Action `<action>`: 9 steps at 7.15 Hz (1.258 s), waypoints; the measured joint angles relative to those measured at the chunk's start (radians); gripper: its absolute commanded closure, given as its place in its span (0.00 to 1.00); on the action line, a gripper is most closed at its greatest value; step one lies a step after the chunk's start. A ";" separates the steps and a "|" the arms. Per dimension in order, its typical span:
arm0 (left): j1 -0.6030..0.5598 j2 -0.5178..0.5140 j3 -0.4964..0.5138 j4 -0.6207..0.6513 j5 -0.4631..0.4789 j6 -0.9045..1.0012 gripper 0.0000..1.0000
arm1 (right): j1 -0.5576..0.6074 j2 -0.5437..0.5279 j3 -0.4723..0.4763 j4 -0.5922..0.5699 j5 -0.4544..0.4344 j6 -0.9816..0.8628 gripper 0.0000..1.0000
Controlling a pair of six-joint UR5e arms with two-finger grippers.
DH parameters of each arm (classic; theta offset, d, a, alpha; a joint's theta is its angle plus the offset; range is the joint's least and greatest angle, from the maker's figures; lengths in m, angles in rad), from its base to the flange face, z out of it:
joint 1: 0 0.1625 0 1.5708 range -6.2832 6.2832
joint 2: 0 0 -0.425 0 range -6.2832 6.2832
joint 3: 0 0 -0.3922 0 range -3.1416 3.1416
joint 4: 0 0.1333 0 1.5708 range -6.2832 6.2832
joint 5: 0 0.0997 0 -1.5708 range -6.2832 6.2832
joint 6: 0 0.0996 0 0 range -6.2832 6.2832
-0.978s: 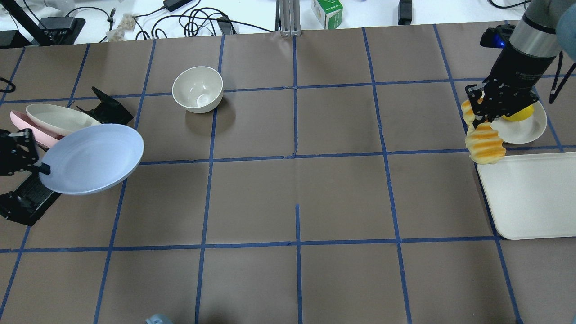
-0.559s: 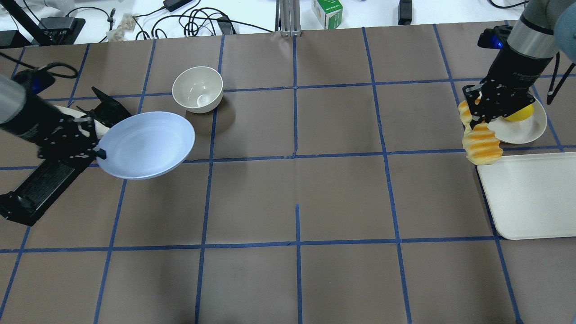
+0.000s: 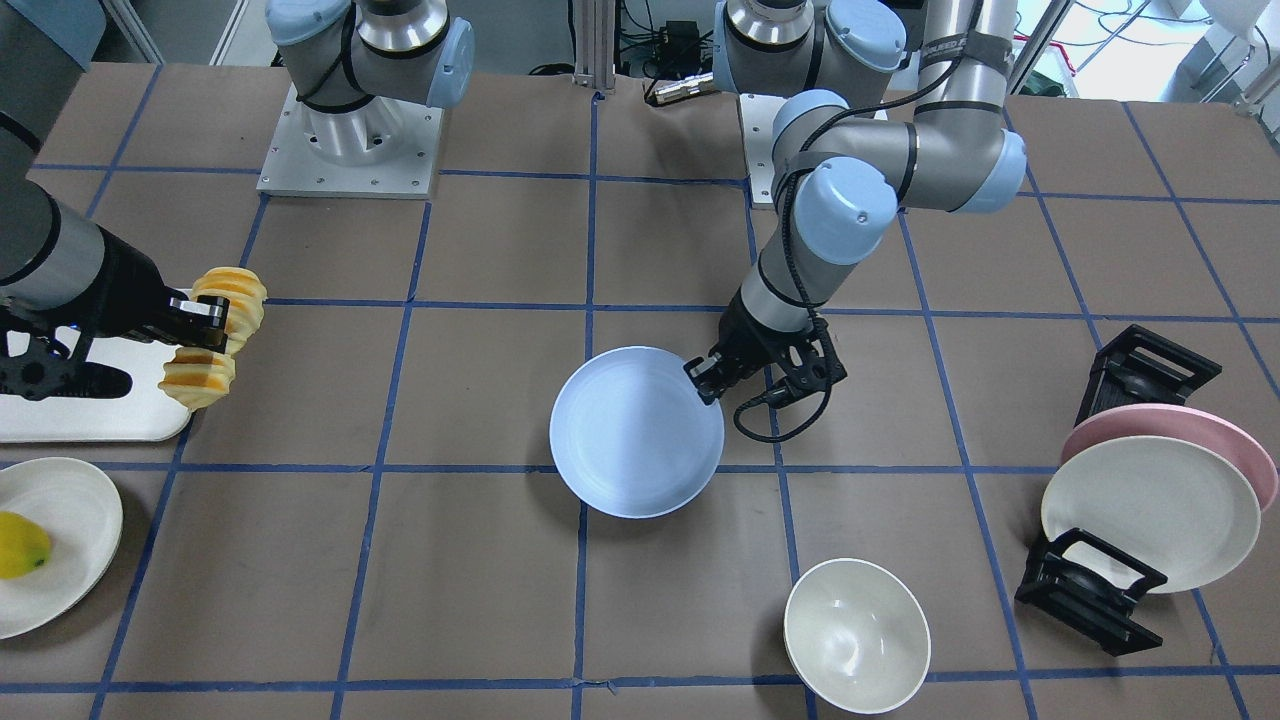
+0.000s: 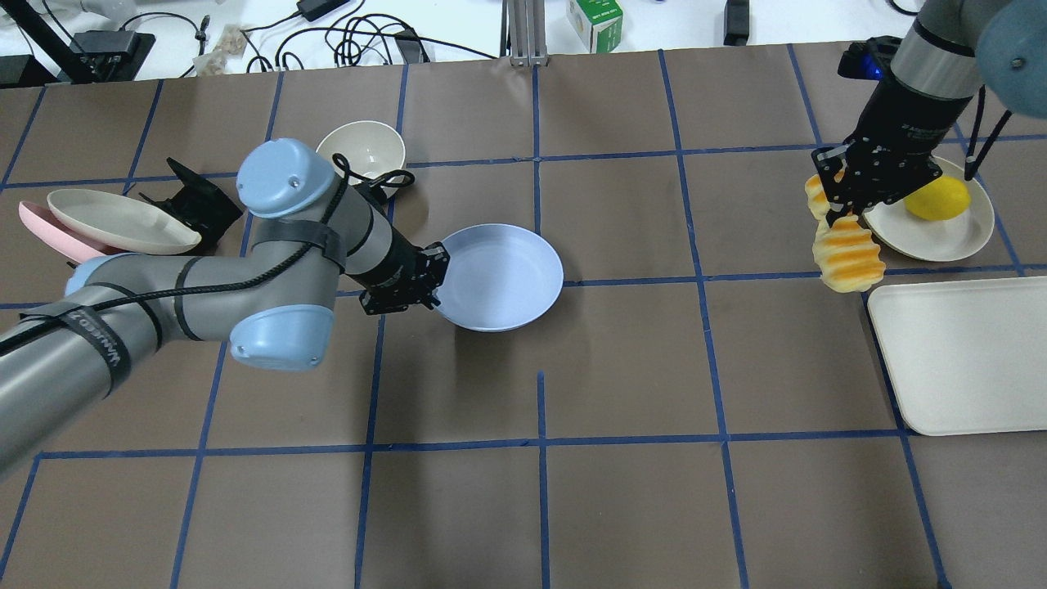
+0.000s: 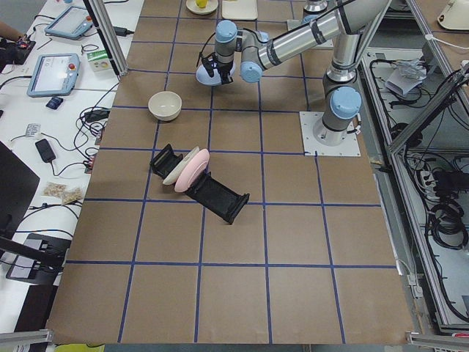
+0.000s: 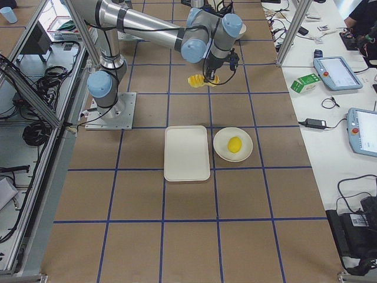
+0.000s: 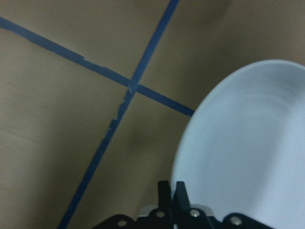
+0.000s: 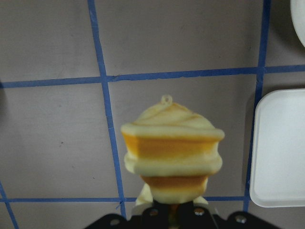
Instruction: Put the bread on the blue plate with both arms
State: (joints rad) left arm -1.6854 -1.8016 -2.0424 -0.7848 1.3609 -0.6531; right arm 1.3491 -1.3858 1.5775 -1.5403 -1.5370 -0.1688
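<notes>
My left gripper (image 4: 433, 282) is shut on the rim of the pale blue plate (image 4: 503, 274) and holds it over the table's middle; the plate also shows in the front view (image 3: 635, 430) and the left wrist view (image 7: 248, 152). My right gripper (image 4: 838, 209) is shut on the ridged orange-and-yellow bread (image 4: 848, 255), held in the air near the table's right side. The bread hangs below the fingers in the front view (image 3: 215, 340) and shows in the middle of the right wrist view (image 8: 171, 152). Bread and plate are far apart.
A cream bowl (image 4: 360, 151) stands behind my left arm. A black rack (image 4: 192, 200) holds a cream plate (image 4: 114, 219) and a pink plate (image 4: 49, 229) at the left. A white tray (image 4: 965, 352) and a cream plate (image 4: 965, 233) with a yellow fruit (image 4: 936, 198) lie at the right.
My left arm has carried the blue plate from the rack at the left to the table's middle. My right gripper with the bread has shifted a little leftward and back.
</notes>
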 measured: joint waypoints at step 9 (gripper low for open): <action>0.120 0.170 0.264 -0.473 0.129 0.376 0.00 | 0.435 0.189 -0.008 -0.322 0.119 0.462 1.00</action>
State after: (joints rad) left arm -1.5654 -1.6321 -1.7784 -1.2579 1.4901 -0.2774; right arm 1.7837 -1.1968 1.5691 -1.8627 -1.4179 0.2931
